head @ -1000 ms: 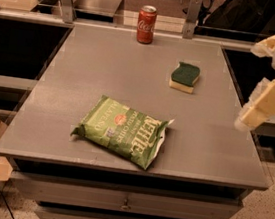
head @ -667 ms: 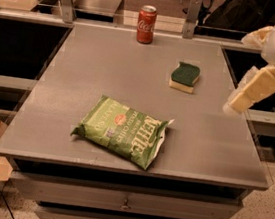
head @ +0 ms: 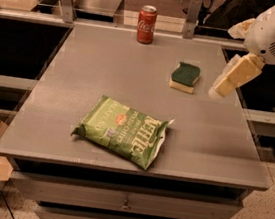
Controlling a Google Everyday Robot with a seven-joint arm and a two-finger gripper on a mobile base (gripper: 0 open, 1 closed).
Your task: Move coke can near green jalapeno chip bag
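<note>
Small red cylindrical coke can [head: 146, 24] upright at grey table's [head: 78, 98] far edge, well apart from crinkly green jalapeno chip bag [head: 123, 131] near front, green-and-yellow sponge [head: 185, 77] at right, cream gripper [head: 221, 88] hovering beside it, its grip open and empty.

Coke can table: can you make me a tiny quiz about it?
1. True or false: the coke can touches the green jalapeno chip bag.
2. The gripper hangs over the table's right side. Which thing is nearest it? A can, B sponge, C bag.
3. Fill in: the can stands upright at the table's ____ edge.
Key: 1 false; 2 B; 3 far.
</note>
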